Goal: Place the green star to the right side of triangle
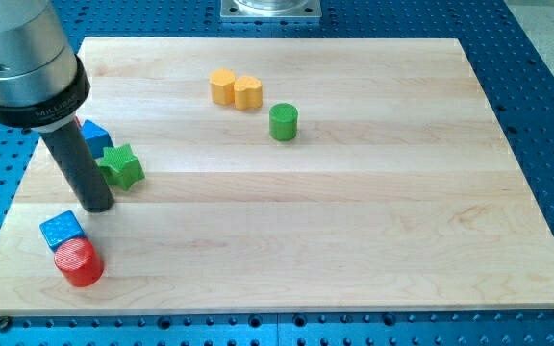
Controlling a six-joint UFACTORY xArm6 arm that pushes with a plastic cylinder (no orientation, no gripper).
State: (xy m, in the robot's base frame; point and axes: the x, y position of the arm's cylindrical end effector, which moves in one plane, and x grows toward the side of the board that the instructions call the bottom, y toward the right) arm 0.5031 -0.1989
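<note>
A green star (122, 166) lies at the view's left on the wooden board (354, 221). A blue triangle (95, 135) sits just above and left of it, partly hidden by the rod. My tip (96, 207) rests on the board just below and left of the green star, close to it or touching its lower left edge.
A blue cube (62, 230) and a red cylinder (79, 262) sit at the lower left, below my tip. A yellow hexagon (222, 86) and a yellow heart (248, 92) sit side by side near the top middle. A green cylinder (283, 122) stands to their right.
</note>
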